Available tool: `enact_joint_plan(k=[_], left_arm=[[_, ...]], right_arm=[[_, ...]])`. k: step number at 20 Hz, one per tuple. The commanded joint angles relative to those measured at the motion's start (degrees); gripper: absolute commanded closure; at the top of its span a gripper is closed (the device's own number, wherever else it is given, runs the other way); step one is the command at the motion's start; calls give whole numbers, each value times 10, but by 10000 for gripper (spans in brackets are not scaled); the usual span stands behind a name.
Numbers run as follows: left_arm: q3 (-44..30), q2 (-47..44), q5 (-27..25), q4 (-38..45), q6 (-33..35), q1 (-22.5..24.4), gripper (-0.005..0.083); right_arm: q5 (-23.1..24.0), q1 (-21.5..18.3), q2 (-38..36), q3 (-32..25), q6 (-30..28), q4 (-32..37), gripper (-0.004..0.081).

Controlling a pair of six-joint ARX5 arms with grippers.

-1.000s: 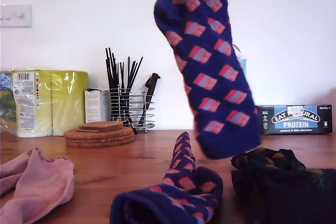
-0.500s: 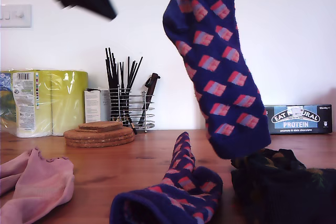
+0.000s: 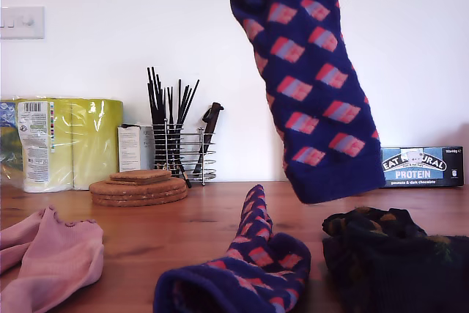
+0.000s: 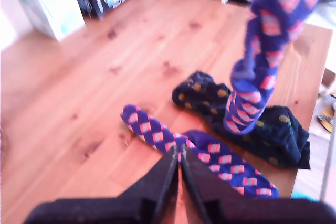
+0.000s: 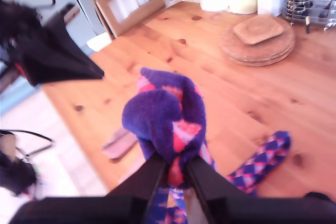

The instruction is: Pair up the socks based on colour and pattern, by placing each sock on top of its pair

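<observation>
a navy sock with pink-orange diamonds [image 3: 311,82] hanging in mid-air above the table [image 3: 190,225], pinched by its bunched foot in the narrow jaws of my second gripper [image 5: 173,169], lifted clear so it can, by judgement, be carried over and laid on its match. the matching navy diamond sock [image 3: 245,269] lying flat on the table just beside and below the hanging one, toe pointing away in the exterior view. a heap of near-black dotted socks [image 3: 396,258] resting on the table right beside the flat navy sock, under the hanging sock's cuff but apart from it. a pale pink sock [image 3: 47,262] crumpled on the table well apart from the flat navy sock, toward the exterior view's left. my first gripper [image 4: 177,169] hovering over the flat navy sock, jaws pressed together on nothing, seemingly kept out of the way. behind the flat navy sock, near the wall, cork mats [image 3: 139,187], a wire rack of dark sticks [image 3: 179,148] and a protein bar box [image 3: 421,166].

compared with half a second ago: hanging sock's cuff end raised, now clear of the dark heap and swung slightly toward the exterior view's right; dark arm shape almost gone from the exterior view's top. socks on the table unmoved.
</observation>
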Motion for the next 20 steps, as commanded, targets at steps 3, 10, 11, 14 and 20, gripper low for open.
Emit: enact_joint_plan(k=[3, 10, 11, 14, 20], left_arm=[[-13, 11, 1, -12, -1, 0, 796], [-13, 31, 1, 7, -1, 0, 796], [-13, 31, 1, 9, -2, 0, 796], [-13, 35, 1, 17, -2, 0, 796], [-13, 35, -5, 16, -2, 0, 796]], right_arm=[[-4, 45, -6, 23, 56, -16, 783], [88, 148, -6, 23, 114, -15, 783], [96, 157, -6, 23, 115, -13, 783], [97, 186, -3, 2, 131, 23, 783], [95, 198, -3, -49, 156, 65, 783]])
